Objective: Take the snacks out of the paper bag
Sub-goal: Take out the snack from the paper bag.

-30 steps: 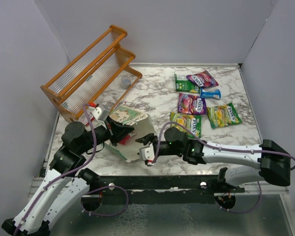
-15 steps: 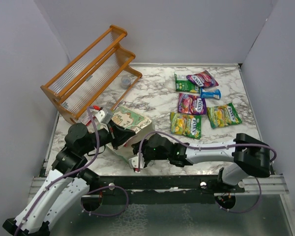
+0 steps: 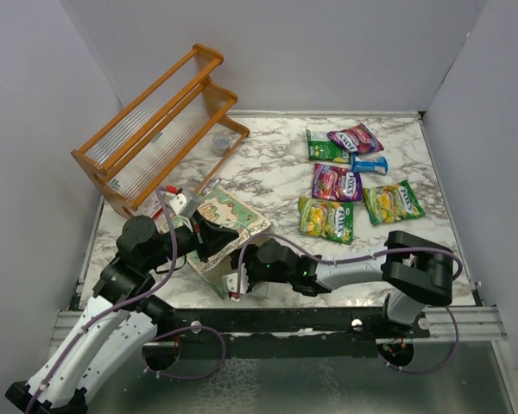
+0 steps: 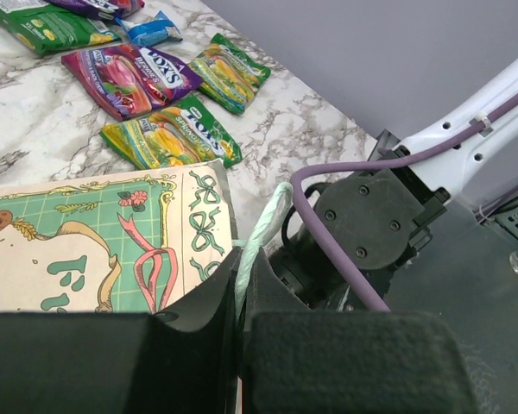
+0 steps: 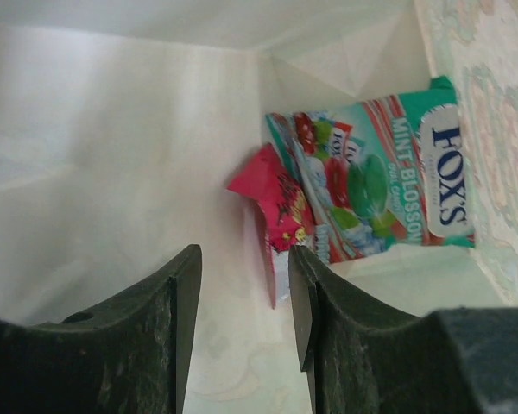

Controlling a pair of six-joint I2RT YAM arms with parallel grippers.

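Pushed deeper into the paper bag point(image 3: 231, 214) clenched by the left end effector point(image 4: 240, 297), the parted right end effector point(image 5: 243, 276) is aimed at a red packet point(image 5: 272, 207), likely light and slippery, best pinched edgewise.

Soft, even light is falling from overhead onto the marble counter point(image 3: 268, 172), leaving only faint shadows under the rack point(image 3: 155, 129) at its far left corner, while it is washing the inside of the paper bag point(image 5: 112, 129) pale and hazy, and the right gripper point(image 5: 244, 285) is showing dark, blurred fingers point(image 5: 155, 336).
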